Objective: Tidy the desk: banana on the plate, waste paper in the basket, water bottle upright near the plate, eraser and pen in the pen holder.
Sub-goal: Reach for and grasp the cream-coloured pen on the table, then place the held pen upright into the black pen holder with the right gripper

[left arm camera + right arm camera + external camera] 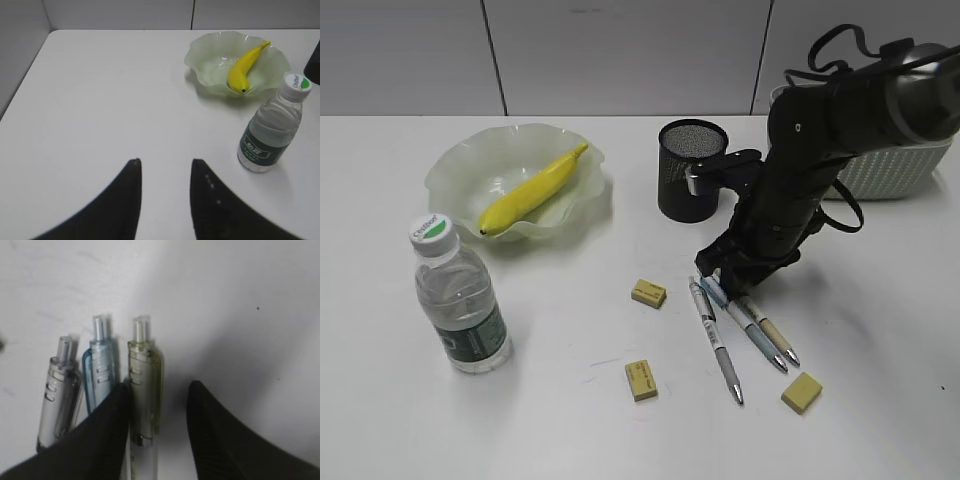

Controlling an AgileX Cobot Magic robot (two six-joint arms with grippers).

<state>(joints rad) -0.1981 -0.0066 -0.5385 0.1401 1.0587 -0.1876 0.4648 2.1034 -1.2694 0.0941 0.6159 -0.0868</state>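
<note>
The banana (535, 190) lies in the pale green plate (450, 170); both also show in the left wrist view, banana (245, 65) and plate (200, 60). The water bottle (460, 300) stands upright in front of the plate. Three pens lie side by side: grey (60, 390), blue (102, 370) and yellow-green (145, 380). My right gripper (159, 390) is open, low over their top ends, with the yellow-green pen (772, 340) between its fingers. The black pen holder (690, 170) stands just behind. My left gripper (165, 165) is open and empty over bare desk. No waste paper shows.
Three yellow erasers lie on the desk: one (648, 292) left of the pens, one (641, 380) at the front, one (802, 392) at the front right. The green woven basket (895, 165) stands at the back right, partly behind my right arm.
</note>
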